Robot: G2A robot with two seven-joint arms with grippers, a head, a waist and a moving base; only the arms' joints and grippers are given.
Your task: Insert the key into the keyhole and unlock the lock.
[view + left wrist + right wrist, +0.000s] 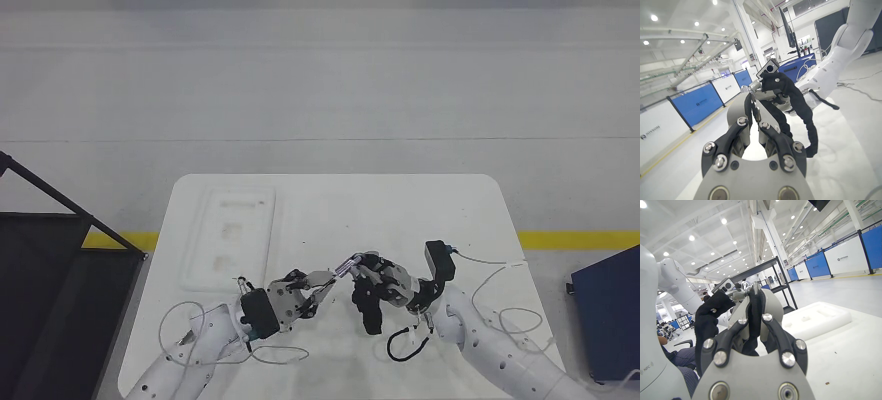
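Left tool (318, 283) clenched on key (757, 113), just left of lock (754, 86) grasped by right tool (753, 293), above surface (450, 220).

keyhole: hidden | key (757, 112): mostly hidden between left fingers (736, 111) | lock (755, 86): part-covered by right fingers (776, 81)

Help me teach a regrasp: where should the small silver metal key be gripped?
Probably pinch the small silver metal key by its flat head, fingers on its two broad faces, approaching from the end away from the silver padlock, so the blade stays free.
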